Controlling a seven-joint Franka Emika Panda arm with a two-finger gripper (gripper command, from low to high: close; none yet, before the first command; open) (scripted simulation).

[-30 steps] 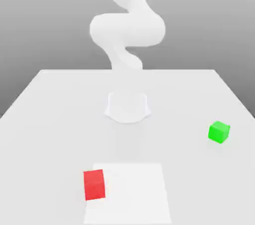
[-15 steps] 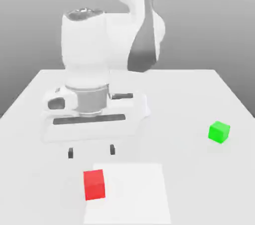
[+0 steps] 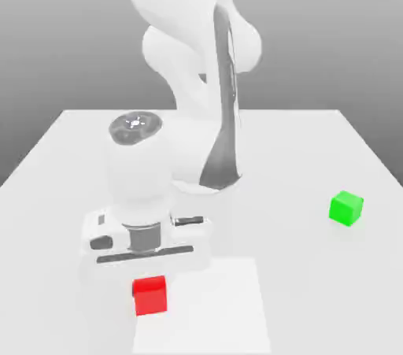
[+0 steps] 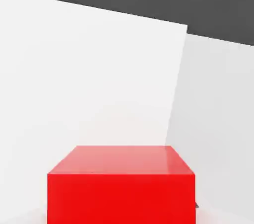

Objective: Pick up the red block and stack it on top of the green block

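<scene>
The gripper [image 3: 148, 275] is sitting low over the red block [image 3: 149, 295], jaws pulled together & apparently clamping it, w/ the block resting on the worktop [image 3: 315, 149] at the near left, touching the edge of a paler square patch [image 3: 212, 306]. The green block [image 3: 345, 208] is sitting well apart on the exterior view's right. Risk: both are small, smooth, glossy, sharp-edged cubes, so an off-centre pinch could be letting the red one twist or slip during the lift, or it's toppling off the green one's small flat top.
</scene>
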